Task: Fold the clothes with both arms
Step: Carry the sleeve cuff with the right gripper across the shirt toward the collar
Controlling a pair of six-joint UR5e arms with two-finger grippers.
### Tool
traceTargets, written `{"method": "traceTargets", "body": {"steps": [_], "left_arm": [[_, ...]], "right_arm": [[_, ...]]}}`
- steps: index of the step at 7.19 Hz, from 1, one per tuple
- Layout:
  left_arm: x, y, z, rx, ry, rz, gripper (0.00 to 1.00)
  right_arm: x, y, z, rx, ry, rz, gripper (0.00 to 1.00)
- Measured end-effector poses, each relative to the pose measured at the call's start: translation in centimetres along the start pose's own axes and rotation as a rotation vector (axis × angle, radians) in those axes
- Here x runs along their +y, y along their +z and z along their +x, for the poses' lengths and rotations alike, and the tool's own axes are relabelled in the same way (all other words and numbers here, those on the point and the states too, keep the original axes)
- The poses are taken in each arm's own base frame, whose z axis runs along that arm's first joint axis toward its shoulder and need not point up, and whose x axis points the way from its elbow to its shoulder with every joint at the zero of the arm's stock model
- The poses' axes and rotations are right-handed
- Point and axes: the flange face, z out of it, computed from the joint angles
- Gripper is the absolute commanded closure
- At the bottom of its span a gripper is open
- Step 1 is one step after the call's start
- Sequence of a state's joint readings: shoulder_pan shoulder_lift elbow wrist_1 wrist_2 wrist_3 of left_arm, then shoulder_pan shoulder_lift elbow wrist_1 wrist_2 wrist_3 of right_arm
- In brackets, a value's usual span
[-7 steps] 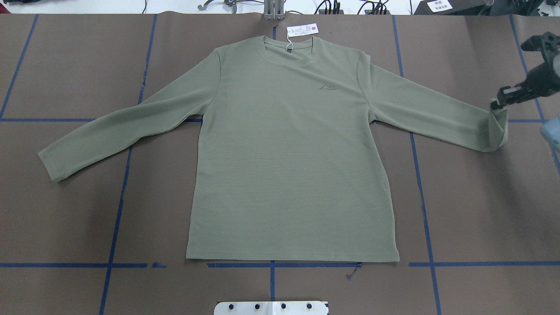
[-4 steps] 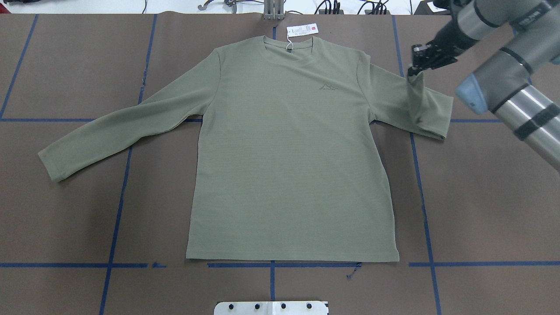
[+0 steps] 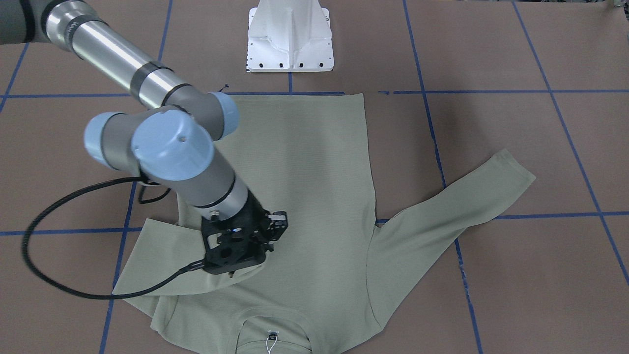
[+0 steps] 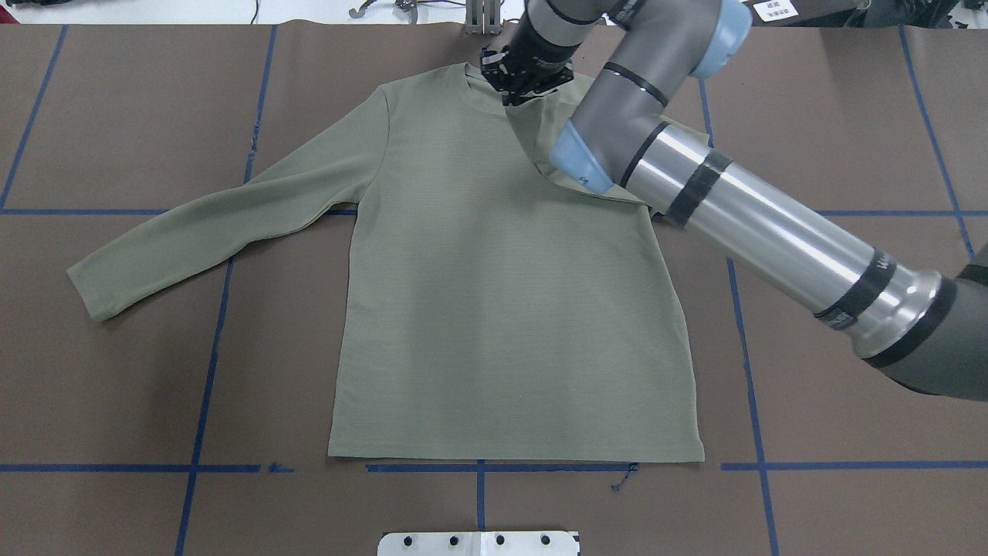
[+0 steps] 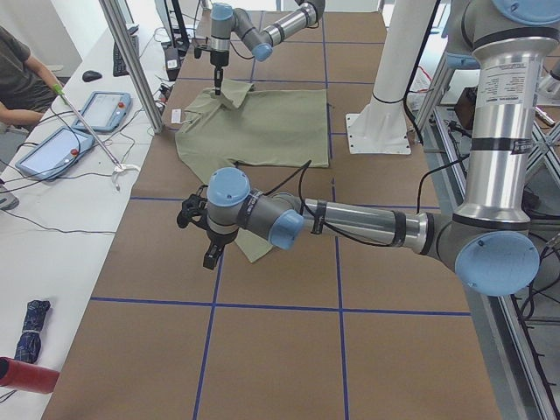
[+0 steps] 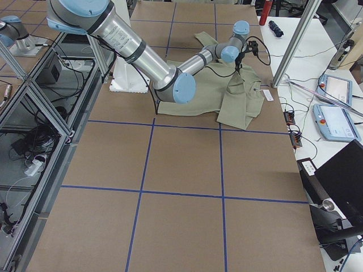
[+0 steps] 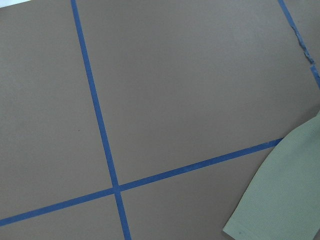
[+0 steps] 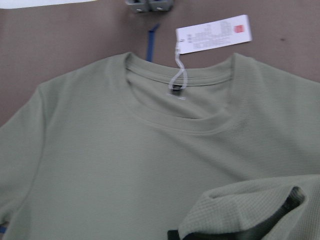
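The pale sage-green long-sleeved knit shirt (image 4: 494,293) lies flat on the brown taped table (image 4: 116,386), with its collar at the far edge. The black right gripper (image 4: 529,94) is clenched on the right cuff (image 8: 240,210), which is folded across beside the collar. The left gripper (image 5: 197,234) hangs near the left sleeve end; I cannot tell its grip.

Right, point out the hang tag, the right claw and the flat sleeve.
hang tag (image 8: 214,34): right wrist view, white face
right claw (image 4: 519,97): overhead view, between fingertips
flat sleeve (image 4: 93,293): overhead view, cuff end
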State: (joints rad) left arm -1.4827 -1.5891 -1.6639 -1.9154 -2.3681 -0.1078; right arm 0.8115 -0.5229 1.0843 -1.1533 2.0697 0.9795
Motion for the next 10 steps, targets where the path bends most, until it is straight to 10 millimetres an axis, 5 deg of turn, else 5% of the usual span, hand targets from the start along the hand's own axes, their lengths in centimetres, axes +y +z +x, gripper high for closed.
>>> {"method": "traceTargets", "body": {"steps": [1, 3, 4, 6, 7, 10], "left_arm": [[0.1, 0.1, -0.1, -0.001, 0.0, -0.001, 0.0], [0.1, 0.1, -0.1, -0.001, -0.005, -0.002, 0.0], [0.1, 0.1, -0.1, -0.001, -0.007, -0.002, 0.0], [0.0, 0.1, 0.0, -0.001, -0.008, -0.001, 0.0], [-0.1, 0.1, 0.0, -0.001, -0.01, -0.001, 0.0], [-0.1, -0.1, 0.1, 0.001, -0.029, 0.002, 0.0]], "right_arm": [[1.7, 2.1, -4.8, 0.005, -0.045, 0.038, 1.0], [4.7, 5.5, -8.9, 0.004, -0.096, 0.079, 1.0], [5.7, 6.3, -11.1, 0.003, -0.112, 0.086, 0.02], [9.7, 9.1, -17.0, -0.002, -0.162, 0.13, 0.0], [11.7, 10.5, -18.4, 0.009, -0.176, 0.157, 0.0], [12.7, 11.4, -18.8, 0.037, -0.137, 0.176, 0.0]]}}
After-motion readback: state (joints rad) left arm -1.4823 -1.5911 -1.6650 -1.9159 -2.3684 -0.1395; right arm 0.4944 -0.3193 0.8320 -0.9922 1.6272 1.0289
